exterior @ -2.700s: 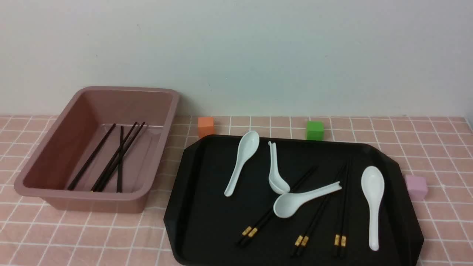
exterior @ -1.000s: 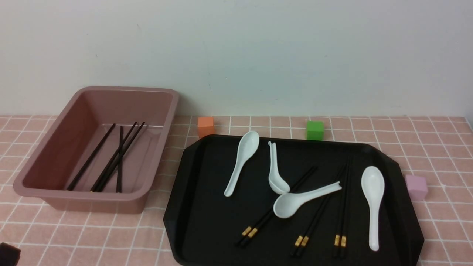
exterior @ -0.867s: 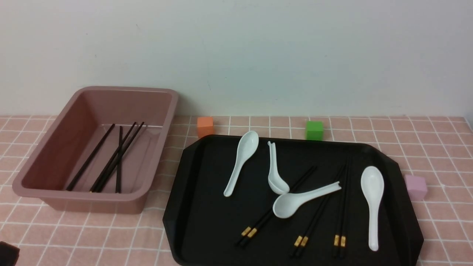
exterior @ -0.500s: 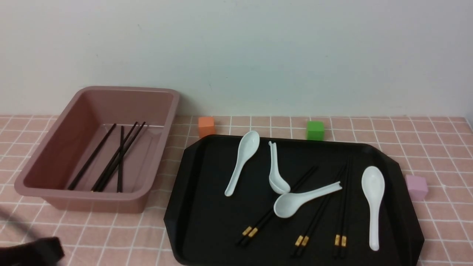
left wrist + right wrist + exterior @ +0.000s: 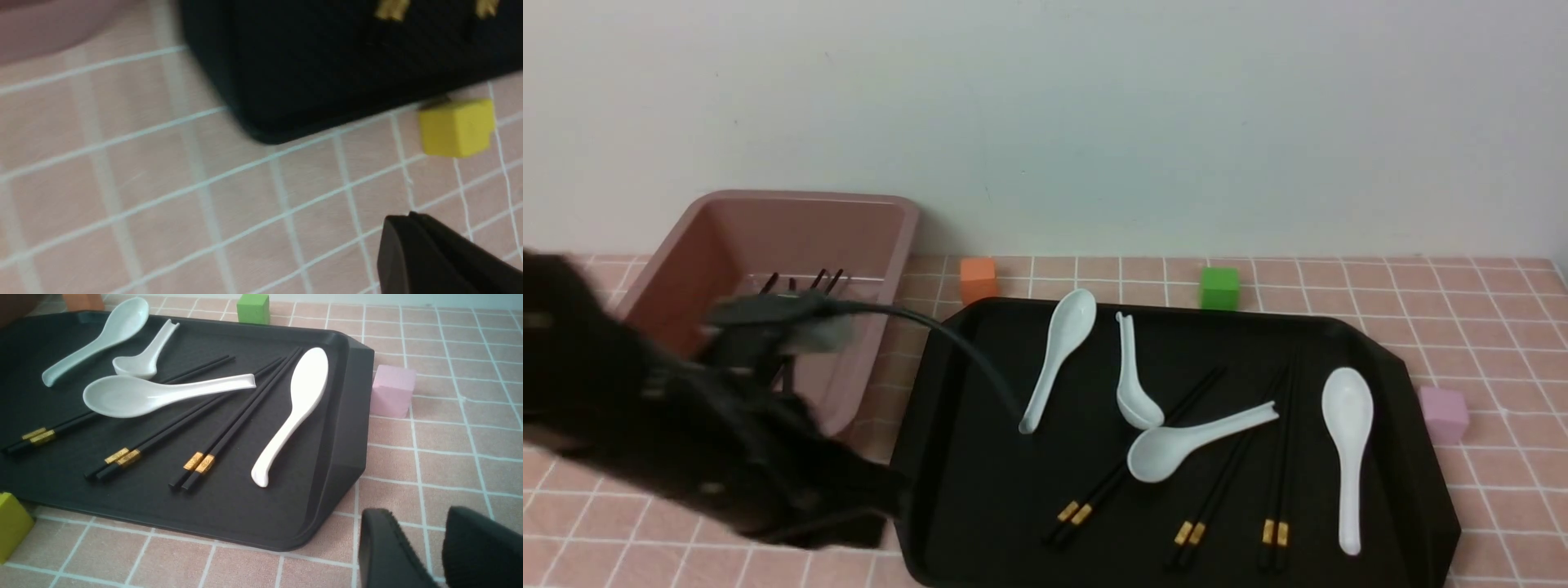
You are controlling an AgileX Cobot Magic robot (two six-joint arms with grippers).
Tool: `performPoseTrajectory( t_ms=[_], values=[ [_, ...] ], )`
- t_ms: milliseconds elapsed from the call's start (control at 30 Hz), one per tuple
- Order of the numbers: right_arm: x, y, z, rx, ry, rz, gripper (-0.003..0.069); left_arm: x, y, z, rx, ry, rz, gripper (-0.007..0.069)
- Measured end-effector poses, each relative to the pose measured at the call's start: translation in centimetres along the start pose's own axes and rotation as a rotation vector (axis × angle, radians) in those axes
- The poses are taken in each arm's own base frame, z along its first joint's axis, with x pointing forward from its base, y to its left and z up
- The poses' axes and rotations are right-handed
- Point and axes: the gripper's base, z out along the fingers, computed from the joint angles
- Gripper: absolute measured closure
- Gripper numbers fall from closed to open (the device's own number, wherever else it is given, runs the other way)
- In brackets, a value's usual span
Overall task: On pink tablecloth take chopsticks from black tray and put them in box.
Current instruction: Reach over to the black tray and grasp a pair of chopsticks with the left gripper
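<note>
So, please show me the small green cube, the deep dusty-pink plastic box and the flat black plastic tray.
small green cube [image 5: 1219, 287]: front view, its front face.
deep dusty-pink plastic box [image 5: 800, 197]: front view, its far rim.
flat black plastic tray [image 5: 980, 490]: front view, bare floor.

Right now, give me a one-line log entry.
left gripper: state unclear | right gripper: open, empty | black tray: three chopstick pairs | box: holds chopsticks
</note>
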Motion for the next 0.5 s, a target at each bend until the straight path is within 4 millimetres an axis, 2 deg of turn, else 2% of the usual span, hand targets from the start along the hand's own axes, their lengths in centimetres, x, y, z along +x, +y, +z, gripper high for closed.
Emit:
performPoseTrajectory(
  t_ms=[100, 233, 367, 400, 500],
  values=[
    [0.0, 0.0, 0.0, 0.000, 0.000, 0.000, 0.0419, -1.3, -3.4, 2.3, 0.027, 0.068, 0.133, 0.0638],
    [0.0, 0.0, 0.0, 0.000, 0.000, 0.000, 0.0419, -3.2, -6.1, 4.5, 0.037, 0.120, 0.226, 0.0638],
    [0.0, 0.0, 0.0, 0.000, 0.000, 0.000, 0.0419, -5.6, -7.3, 7.4, -0.002, 0.169, 0.306, 0.0638],
    [0.0, 0.0, 0.0, 0.000, 0.000, 0.000, 0.0419, -5.6, -7.3, 7.5, -0.008, 0.172, 0.314, 0.0638],
    [0.0, 0.0, 0.0, 0.000, 0.000, 0.000, 0.0419, -7.2, -7.2, 9.9, -0.059, 0.200, 0.361, 0.0635]
  ],
)
